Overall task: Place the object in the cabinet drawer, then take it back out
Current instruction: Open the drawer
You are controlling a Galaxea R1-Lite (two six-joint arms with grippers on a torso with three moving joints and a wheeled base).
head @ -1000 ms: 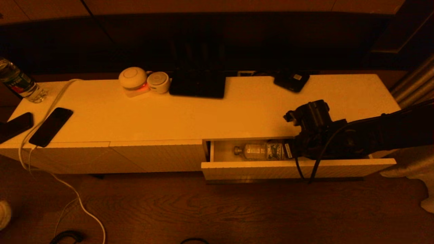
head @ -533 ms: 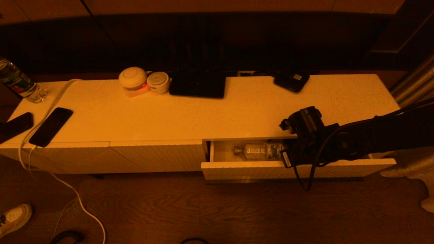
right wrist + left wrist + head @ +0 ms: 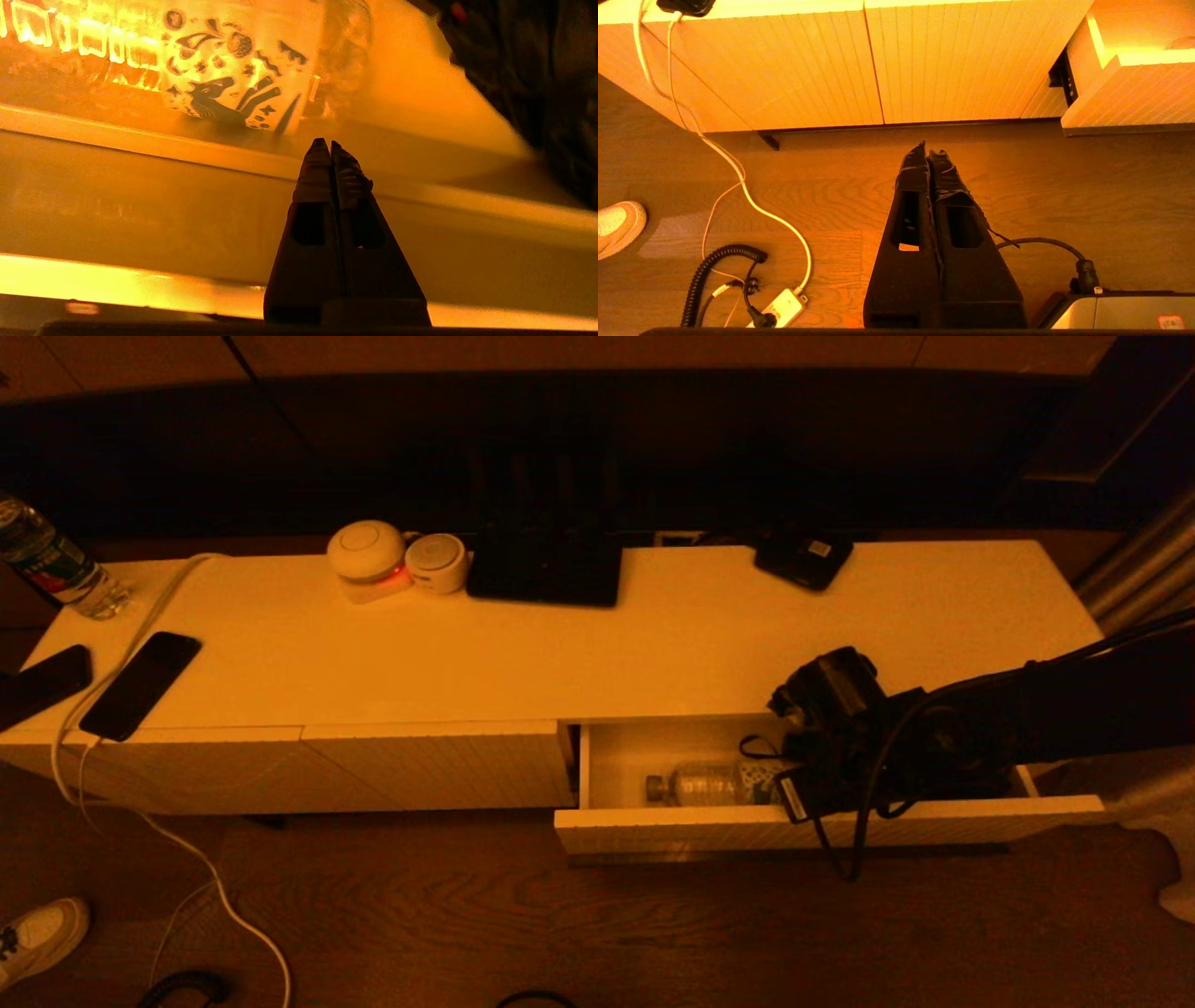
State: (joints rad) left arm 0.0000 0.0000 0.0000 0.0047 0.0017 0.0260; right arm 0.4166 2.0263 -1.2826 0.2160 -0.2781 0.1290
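The cabinet drawer (image 3: 672,829) stands pulled out at the right end of the long white cabinet (image 3: 560,653). A clear plastic bottle (image 3: 709,786) with a printed label lies on its side in the drawer, close to the front wall, cap pointing left. My right arm's wrist (image 3: 840,728) reaches down into the drawer just right of the bottle's base. The right gripper (image 3: 325,142) is shut and empty, its tips just short of the bottle (image 3: 224,56). The left gripper (image 3: 928,150) hangs shut over the floor, well left of the drawer (image 3: 1129,93).
On the cabinet top lie two dark phones (image 3: 140,683), a white cable (image 3: 140,635), a second bottle (image 3: 56,569), two round white devices (image 3: 369,555), a dark slab (image 3: 546,569) and a black gadget (image 3: 803,558). A shoe (image 3: 42,933) and a power strip (image 3: 782,305) are on the floor.
The drawer has slid further out toward me. My right wrist has come down and back with it. The bottle now lies nearer the drawer's front wall.
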